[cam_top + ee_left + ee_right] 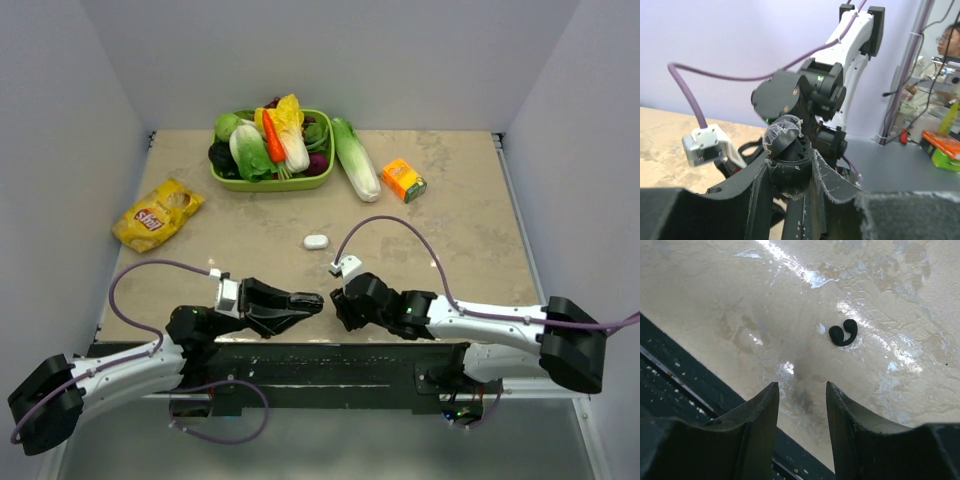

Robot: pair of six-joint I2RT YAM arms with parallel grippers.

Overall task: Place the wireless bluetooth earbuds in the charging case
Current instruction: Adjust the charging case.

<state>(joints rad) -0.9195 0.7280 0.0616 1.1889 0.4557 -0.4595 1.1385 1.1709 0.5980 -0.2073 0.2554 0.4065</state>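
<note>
Black earbud [843, 333], right of centre, looks light, slippery; best pinched across its bulb; right gripper [801, 387] gapes empty; left gripper [790, 169] clamps dark case [784, 142].

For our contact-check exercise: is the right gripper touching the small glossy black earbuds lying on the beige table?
Apart. The right wrist view shows bare table between the open right gripper and the black earbuds.

A glossy black earbud [843, 333], curled like a comma, lies flat on the pale bench [715, 300]; a small white oval, seemingly the closed charging case [316, 241], rests mid-bench.
</note>
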